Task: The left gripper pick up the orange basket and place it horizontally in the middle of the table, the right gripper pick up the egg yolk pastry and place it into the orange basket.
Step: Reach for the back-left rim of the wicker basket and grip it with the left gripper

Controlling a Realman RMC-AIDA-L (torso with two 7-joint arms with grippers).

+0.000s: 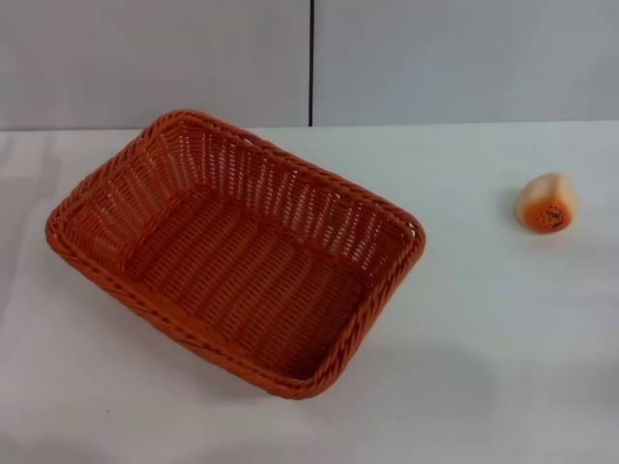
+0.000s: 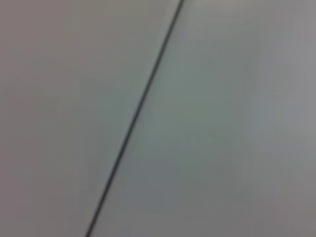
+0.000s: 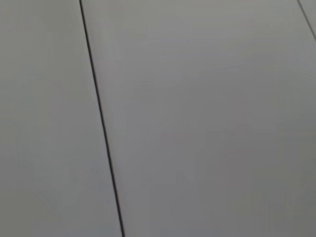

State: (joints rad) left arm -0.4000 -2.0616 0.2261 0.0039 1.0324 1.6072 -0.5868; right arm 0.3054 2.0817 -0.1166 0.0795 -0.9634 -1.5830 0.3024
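Showing orange basket (image 1: 235, 253), egg yolk pastry (image 1: 546, 203) only overhead, wrist views grey wall (image 2: 222, 123), grippers unseen

Basket (image 1: 232, 256) sat skewed on the table's (image 1: 484, 367) left half, open top unobstructed. Pastry (image 1: 546, 203) lay well apart at right, bare table all round it. Wide open gap between them. Wall (image 1: 435, 58) closed off the far edge.
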